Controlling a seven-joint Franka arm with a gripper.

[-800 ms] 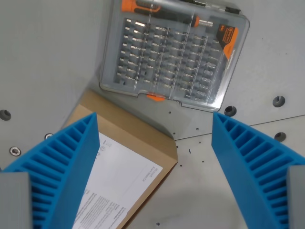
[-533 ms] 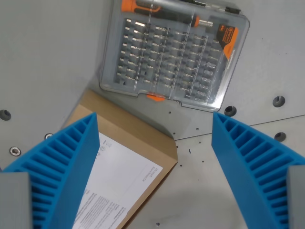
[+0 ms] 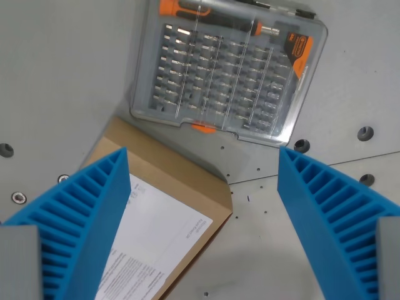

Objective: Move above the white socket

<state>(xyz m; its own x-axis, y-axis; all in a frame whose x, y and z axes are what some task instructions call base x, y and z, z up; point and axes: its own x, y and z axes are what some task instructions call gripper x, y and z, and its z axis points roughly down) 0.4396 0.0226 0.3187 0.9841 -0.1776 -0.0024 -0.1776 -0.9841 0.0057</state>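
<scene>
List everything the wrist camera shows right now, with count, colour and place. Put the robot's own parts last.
Clear plastic screwdriver bit case: one, transparent with orange handle and latch, top centre, lying flat on the table.
Brown cardboard envelope with white printed label: one, brown and white, lower left, partly behind the left finger.
Grey metal table with bolt holes: one, grey, fills the background.
White socket: none in view.
Claw: one, open, empty; two blue ribbed fingers at the lower corners.

- Gripper [image 3: 203,164]: jaws spread wide apart, nothing held between them.
- Fingers [image 3: 84,219]: blue, ribbed, one at each lower corner of the wrist view.
- Both fingertips point up-frame.
</scene>
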